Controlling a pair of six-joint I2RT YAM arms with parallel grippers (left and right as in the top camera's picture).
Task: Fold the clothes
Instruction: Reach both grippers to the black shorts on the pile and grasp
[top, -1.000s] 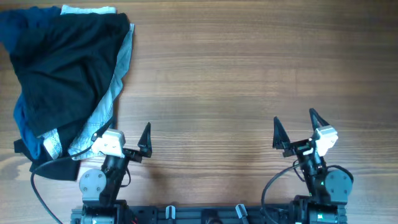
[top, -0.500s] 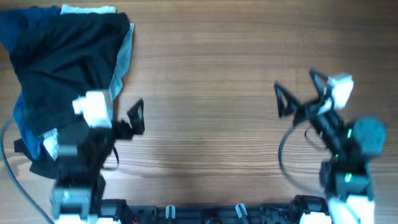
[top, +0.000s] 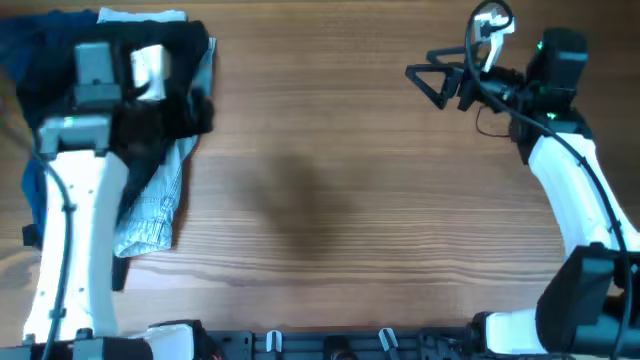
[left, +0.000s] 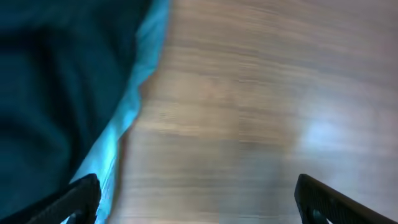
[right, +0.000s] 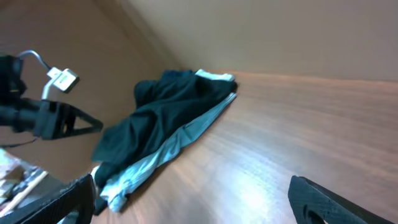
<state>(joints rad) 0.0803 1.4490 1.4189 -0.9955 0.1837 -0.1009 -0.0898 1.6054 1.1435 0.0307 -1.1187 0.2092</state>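
Ok: reading left tool as released, empty, hovering at the edge of the clothes. Seeing black shorts off toward its left finger, pale jeans edge running diagonally just beside that finger, bare surface under the gap. Reading right tool as released too, empty, well apart from the heap. Judging left arm nearer; suggest shifting leftward onto the shorts before clenching.
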